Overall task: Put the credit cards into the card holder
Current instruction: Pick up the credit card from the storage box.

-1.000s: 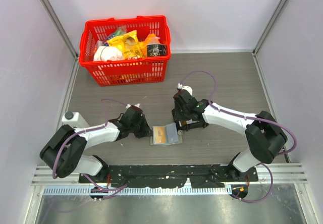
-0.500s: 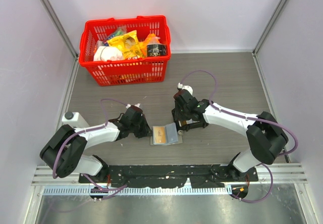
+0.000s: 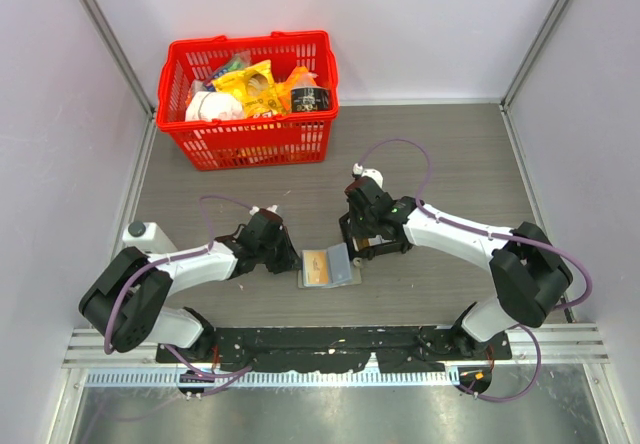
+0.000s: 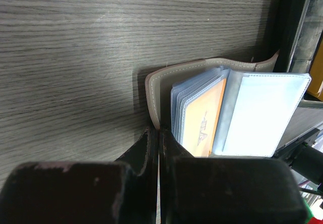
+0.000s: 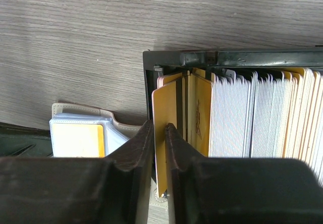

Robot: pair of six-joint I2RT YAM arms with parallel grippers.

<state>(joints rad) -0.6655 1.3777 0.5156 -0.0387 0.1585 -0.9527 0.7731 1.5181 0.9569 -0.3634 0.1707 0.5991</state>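
Left of the card holder (image 4: 154, 90), the left gripper (image 4: 159, 141) pinches its cover edge, fingers together, likely pinning it open. Right of it, the right gripper (image 5: 160, 133) clamps the endmost orange card (image 5: 165, 100) of the credit cards (image 5: 252, 113) standing in the black tray (image 5: 202, 57), presumably to lift it out.

table (image 3: 450, 164): grey wood | on it: red basket (image 3: 250, 146), card holder (image 3: 328, 267), black tray (image 5: 227, 57)
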